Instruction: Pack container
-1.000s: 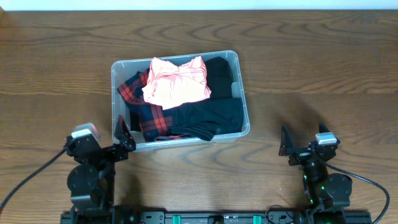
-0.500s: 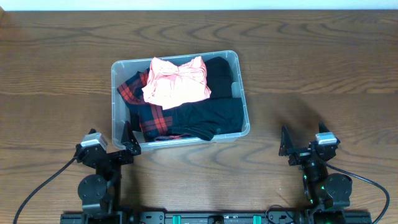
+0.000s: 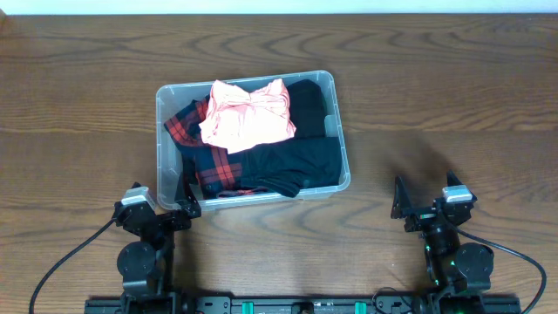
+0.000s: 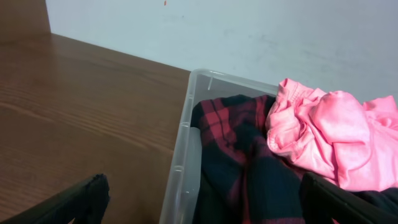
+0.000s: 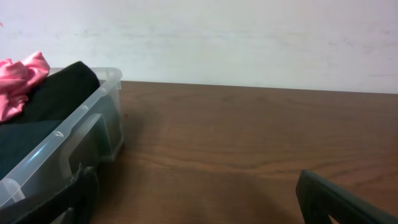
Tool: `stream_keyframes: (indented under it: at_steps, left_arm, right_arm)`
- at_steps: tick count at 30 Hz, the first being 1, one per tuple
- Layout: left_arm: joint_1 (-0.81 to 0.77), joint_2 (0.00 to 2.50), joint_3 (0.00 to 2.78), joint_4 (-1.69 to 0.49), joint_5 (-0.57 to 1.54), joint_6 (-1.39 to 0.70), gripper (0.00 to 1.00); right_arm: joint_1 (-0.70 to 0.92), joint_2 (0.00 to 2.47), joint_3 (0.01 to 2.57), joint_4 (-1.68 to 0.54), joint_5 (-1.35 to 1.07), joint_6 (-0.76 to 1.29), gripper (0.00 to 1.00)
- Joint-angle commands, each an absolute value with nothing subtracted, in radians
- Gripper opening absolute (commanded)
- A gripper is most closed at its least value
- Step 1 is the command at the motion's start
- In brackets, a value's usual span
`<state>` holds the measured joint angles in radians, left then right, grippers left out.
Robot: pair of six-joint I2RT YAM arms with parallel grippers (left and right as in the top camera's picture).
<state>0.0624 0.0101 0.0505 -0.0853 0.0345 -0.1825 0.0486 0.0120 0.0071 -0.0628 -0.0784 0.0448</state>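
The clear plastic container (image 3: 338,118) sits in the middle of the wooden table, full of clothes: a pink garment (image 3: 248,113) on top, a red and black plaid shirt (image 3: 209,161) at the left, black clothing (image 3: 296,157) at the right. In the left wrist view its rim (image 4: 180,155), the plaid shirt (image 4: 230,143) and the pink garment (image 4: 329,137) show close ahead. My left gripper (image 3: 164,209) is open and empty just in front of the container's near left corner. My right gripper (image 3: 425,202) is open and empty, raised above the table at the near right, apart from the container (image 5: 68,146).
Bare wood table (image 3: 436,87) lies around the container on all sides. A pale wall (image 5: 249,37) stands beyond the far table edge. Both arm bases stand at the near edge.
My left arm has lowered and shifted slightly right, its gripper open. The right arm and the container's contents have not moved.
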Motion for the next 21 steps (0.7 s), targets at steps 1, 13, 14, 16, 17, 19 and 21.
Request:
stream_keyframes:
  at_steps: [1,13,14,16,17,19,21]
  left_arm:
    - [0.060,0.003,0.017,-0.093,0.045,-0.170,0.98]
    - [0.060,0.089,0.017,-0.092,0.045,-0.170,0.98]
    - [0.060,0.097,0.017,-0.092,0.045,-0.170,0.98]
    - [0.060,0.110,0.017,-0.092,0.045,-0.170,0.98]
    - [0.060,0.117,0.017,-0.092,0.045,-0.170,0.98]
    - [0.060,0.129,0.017,-0.092,0.045,-0.170,0.98]
    - [0.060,0.139,0.017,-0.092,0.045,-0.170,0.98]
  right_arm:
    - [0.040,0.006,0.006,-0.067,-0.080,0.057,0.99]
    - [0.040,0.006,0.006,-0.067,-0.080,0.057,0.99]
    - [0.040,0.006,0.006,-0.067,-0.080,0.057,0.99]
    - [0.040,0.006,0.006,-0.067,-0.080,0.057,0.99]
    - [0.040,0.006,0.006,-0.067,-0.080,0.057,0.99]
    - [0.040,0.006,0.006,-0.067,-0.080,0.057,0.99]
    - [0.040,0.006,0.006,-0.067,-0.080,0.057,0.99]
